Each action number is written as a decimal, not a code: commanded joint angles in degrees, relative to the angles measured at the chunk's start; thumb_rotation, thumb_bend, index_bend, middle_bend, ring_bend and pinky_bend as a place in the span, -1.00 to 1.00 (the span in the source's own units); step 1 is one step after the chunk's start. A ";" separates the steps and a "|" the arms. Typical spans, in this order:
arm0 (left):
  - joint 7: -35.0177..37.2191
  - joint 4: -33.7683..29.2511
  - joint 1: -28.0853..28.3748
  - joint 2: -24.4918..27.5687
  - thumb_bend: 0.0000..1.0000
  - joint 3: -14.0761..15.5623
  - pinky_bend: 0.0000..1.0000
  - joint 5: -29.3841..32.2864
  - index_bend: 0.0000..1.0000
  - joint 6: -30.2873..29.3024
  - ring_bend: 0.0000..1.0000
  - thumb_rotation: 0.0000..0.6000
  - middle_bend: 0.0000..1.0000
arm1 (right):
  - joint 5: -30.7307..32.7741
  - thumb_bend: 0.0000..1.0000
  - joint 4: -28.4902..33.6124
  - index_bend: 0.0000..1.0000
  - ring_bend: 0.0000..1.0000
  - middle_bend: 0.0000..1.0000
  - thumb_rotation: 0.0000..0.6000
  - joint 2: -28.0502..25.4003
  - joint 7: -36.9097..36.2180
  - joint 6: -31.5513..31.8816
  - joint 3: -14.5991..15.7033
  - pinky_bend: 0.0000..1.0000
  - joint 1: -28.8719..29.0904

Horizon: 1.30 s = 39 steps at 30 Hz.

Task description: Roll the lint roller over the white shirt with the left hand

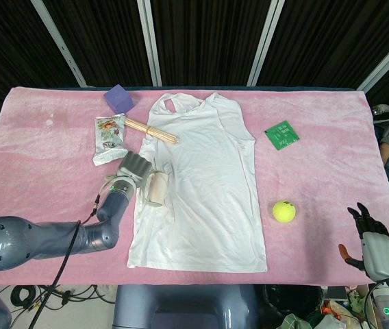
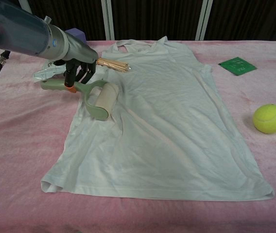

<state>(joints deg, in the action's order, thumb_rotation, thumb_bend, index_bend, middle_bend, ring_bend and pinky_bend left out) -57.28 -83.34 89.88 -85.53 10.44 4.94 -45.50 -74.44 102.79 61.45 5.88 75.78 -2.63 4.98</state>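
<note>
Pink cloth covered the table. At left, the left hand clutched the lint roller, whose drum rested on the white shirt's left edge. Farther right lay a tennis ball; the right hand hovered with fingers apart.

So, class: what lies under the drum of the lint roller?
The lint roller drum rests on the left edge of the white shirt, gripped by the left hand. Beneath the shirt is the pink tablecloth; anything else under the fabric is covered.
</note>
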 commanded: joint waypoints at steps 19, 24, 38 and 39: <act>-11.22 12.94 7.57 -13.40 0.13 -11.32 0.52 12.70 0.45 -3.21 0.11 1.00 0.38 | 0.37 -0.44 0.16 -0.75 -0.69 -0.98 1.00 -0.22 -0.18 -0.31 -0.01 -0.67 0.05; -13.90 16.05 8.14 -16.19 0.13 -13.32 0.52 13.70 0.45 -3.42 0.11 1.00 0.38 | 0.41 -0.45 0.13 -0.75 -0.69 -0.98 1.00 -0.23 -0.16 -0.28 -0.02 -0.67 0.04; -19.64 17.95 7.57 -17.91 0.13 -16.36 0.52 14.31 0.45 -5.41 0.11 1.00 0.38 | 0.60 -0.45 0.15 -0.75 -0.69 -0.98 1.00 -0.16 0.04 -0.33 -0.03 -0.67 0.06; -20.12 17.57 7.29 -17.59 0.13 -16.38 0.52 14.43 0.45 -5.50 0.11 1.00 0.38 | 0.60 -0.44 0.16 -0.75 -0.69 -0.98 1.00 -0.15 0.08 -0.36 -0.02 -0.67 0.08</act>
<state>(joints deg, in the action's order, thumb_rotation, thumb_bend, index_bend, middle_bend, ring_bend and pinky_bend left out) -77.00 -65.41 97.47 -103.44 -5.84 19.15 -50.78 -73.84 102.95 61.30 5.96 75.43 -2.65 5.06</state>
